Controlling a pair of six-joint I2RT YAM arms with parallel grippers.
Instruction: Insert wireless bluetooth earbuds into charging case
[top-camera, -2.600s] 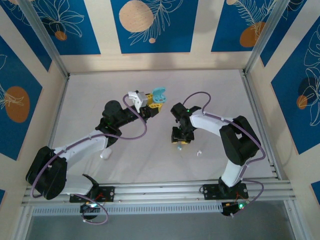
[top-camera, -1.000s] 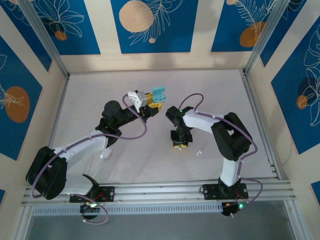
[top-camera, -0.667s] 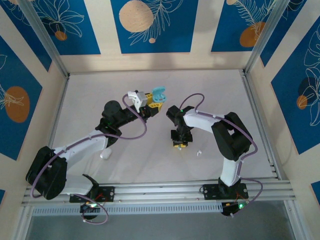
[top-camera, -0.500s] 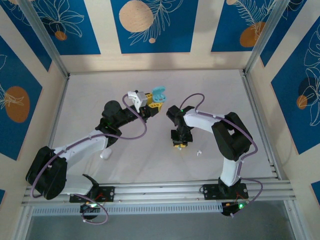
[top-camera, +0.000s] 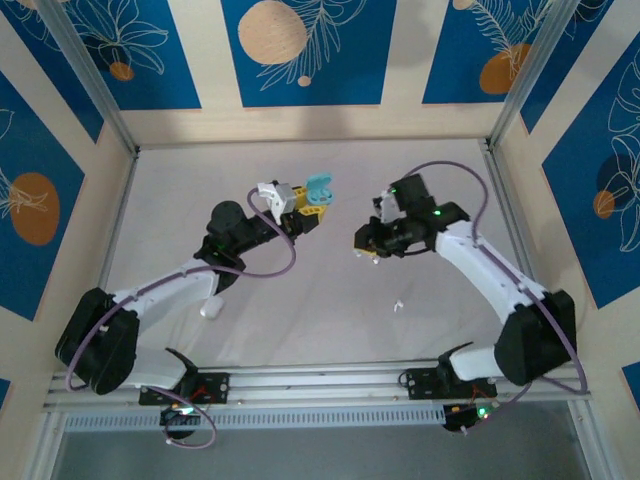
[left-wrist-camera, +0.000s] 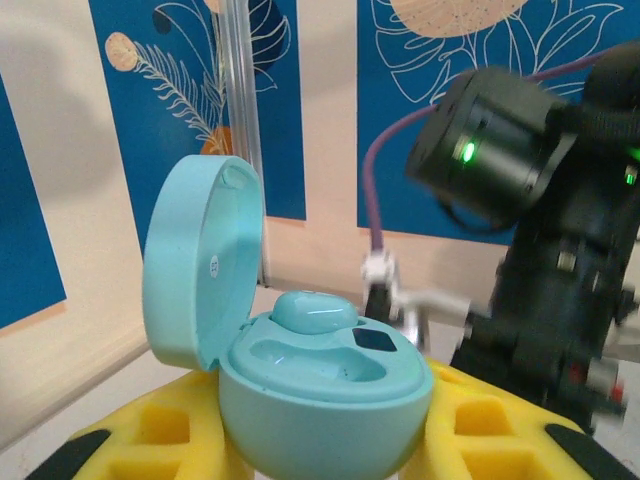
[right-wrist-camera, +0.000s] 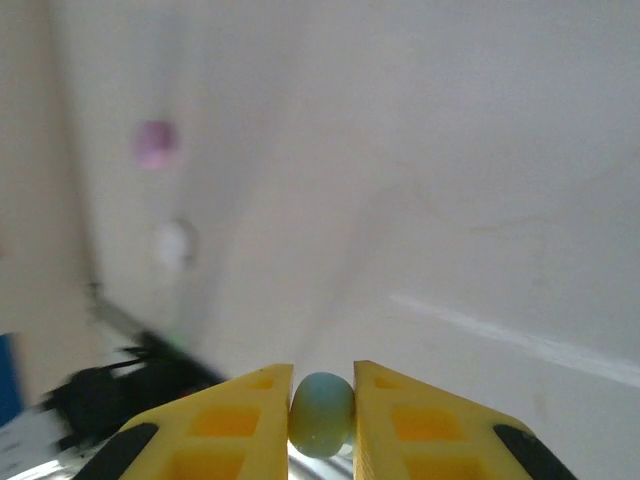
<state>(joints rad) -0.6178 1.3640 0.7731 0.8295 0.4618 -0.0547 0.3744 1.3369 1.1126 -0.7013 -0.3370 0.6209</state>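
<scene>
about halfway, i'd say. the charging case (left-wrist-camera: 300, 375) is open, lid (left-wrist-camera: 200, 265) tipped up, and the left pincer (left-wrist-camera: 320, 430) is clamped on its base between yellow pads, holding it over the middle of the bench (top-camera: 300, 330), towards the far edge. 1 light blue earbud (left-wrist-camera: 312, 310) is already seated in the well nearest the lid. the other well (left-wrist-camera: 375, 343) beside it looks empty, with just a dark patch showing.

the right pincer (right-wrist-camera: 322, 398) is pressed onto a 2nd light blue earbud (right-wrist-camera: 322, 418), pinching it between its fingertips. from above it hangs just right of the case, apart from it. what's left, to my eye, is carrying that bud across and setting it in the free well.

a tiny white scrap (top-camera: 397, 305) lies loose on the bench, nearer the front edge and right of centre.
</scene>
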